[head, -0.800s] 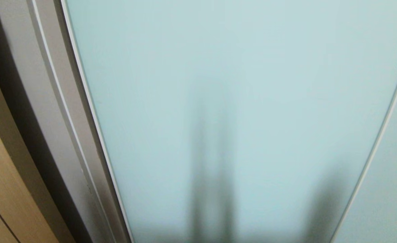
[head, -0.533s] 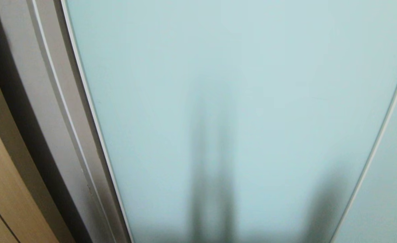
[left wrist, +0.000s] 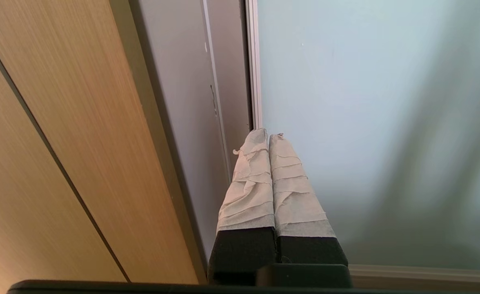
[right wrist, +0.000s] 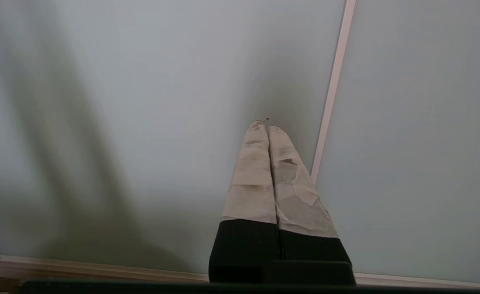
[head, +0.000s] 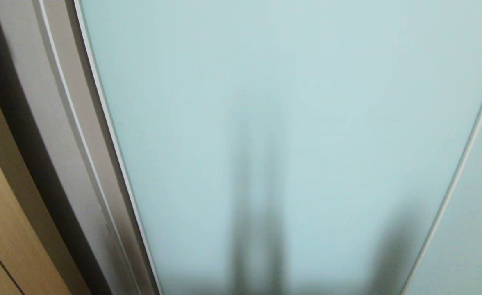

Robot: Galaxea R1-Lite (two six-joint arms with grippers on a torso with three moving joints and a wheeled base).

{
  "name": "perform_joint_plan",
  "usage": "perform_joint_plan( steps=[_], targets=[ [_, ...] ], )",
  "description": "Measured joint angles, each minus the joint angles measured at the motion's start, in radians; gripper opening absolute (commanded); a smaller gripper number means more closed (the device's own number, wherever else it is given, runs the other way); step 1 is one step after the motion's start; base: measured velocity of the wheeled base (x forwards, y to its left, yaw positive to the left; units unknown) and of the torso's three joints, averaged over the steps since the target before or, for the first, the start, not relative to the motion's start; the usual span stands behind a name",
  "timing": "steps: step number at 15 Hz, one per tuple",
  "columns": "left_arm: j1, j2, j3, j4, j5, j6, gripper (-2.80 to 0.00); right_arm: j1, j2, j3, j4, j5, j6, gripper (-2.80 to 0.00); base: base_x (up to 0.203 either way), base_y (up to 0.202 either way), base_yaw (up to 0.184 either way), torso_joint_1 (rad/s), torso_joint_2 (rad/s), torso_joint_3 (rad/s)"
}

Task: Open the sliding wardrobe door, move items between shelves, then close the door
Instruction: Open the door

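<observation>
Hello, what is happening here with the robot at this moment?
The robot faces a wardrobe whose sliding wardrobe door, frosted pale blue-green glass, is closed and fills the head view. Nothing is being handled yet. The left gripper is shut and empty, near the door's framed edge beside a tan wooden door. The right gripper is also shut and empty, pointing at the glass. No shelf or item is visible.

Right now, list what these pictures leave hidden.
- Wardrobe inside, every view: the shut frosted door hides shelves and cushion.
- Both arms, head view: out of frame; only shadows fall on the glass.
- Contact with the door: the left gripper and right gripper point at it; touching cannot be told.
</observation>
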Motion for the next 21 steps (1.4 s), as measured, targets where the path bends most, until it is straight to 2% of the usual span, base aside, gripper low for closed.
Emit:
perform_joint_plan(
  steps=[14,15,18,21],
  targets=[
    [0.0,0.0,-0.008,-0.001,0.011,0.004,-2.8,0.0,0.0,0.0,0.0,0.0,0.0,-2.8,0.0,0.0,0.0,0.0,0.0,0.0],
    [0.0,0.001,-0.034,0.016,0.017,0.006,-2.8,0.0,0.0,0.0,0.0,0.0,0.0,-2.8,0.0,0.0,0.0,0.0,0.0,0.0],
    [0.0,0.038,-0.219,0.014,0.03,0.006,-2.8,0.0,0.0,0.0,0.0,0.0,0.0,-2.8,0.0,0.0,0.0,0.0,0.0,0.0],
    [0.0,0.173,-0.42,0.002,0.083,0.001,-2.8,0.0,0.0,0.0,0.0,0.0,0.0,-2.8,0.0,0.0,0.0,0.0,0.0,0.0]
  ],
)
